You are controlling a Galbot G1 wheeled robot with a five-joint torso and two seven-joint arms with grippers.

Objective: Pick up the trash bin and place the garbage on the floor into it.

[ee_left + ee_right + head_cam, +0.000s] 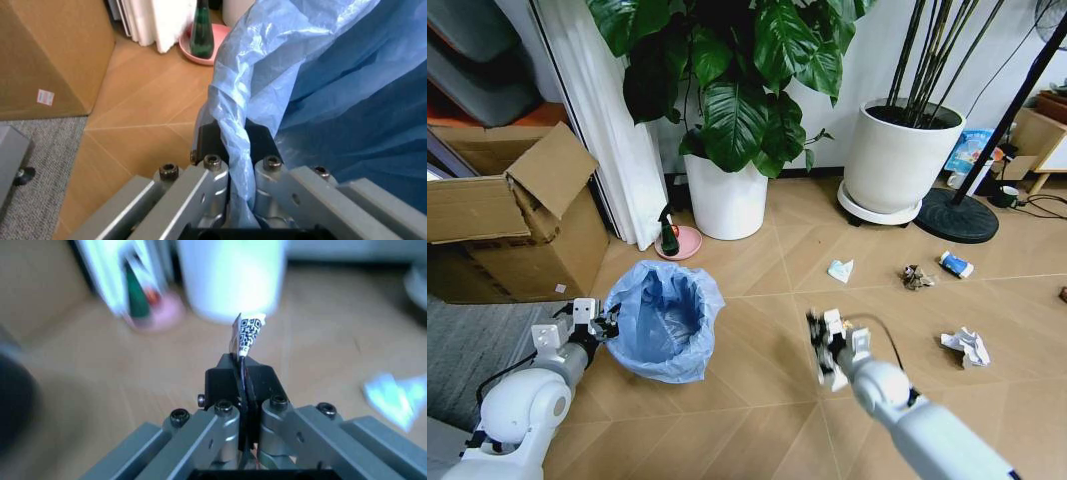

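Litter lies scattered over the floor (pixel 757 420), toward two and three o'clock from the trash bin (pixel 665 320): a white wad (pixel 840 270), a grey wrapper (pixel 916 277), a blue-white can (pixel 956 264) and a larger paper wad (pixel 966 346). At the bin's nine o'clock edge, the left gripper (pixel 607 323) is clamped on the rim and its blue bag liner; in the left wrist view the dark pads (pixel 259 141) pinch the crinkled plastic between them. The right gripper (pixel 830 350) hovers at the bin's three o'clock, a little apart from it, with its fingers closed on a thin, flat wrapper (pixel 245 333) bearing a printed code. A green spray bottle (pixel 668 234) stands on a pink dish (pixel 685 243) at twelve o'clock, beside the white plant pot (pixel 727 200).
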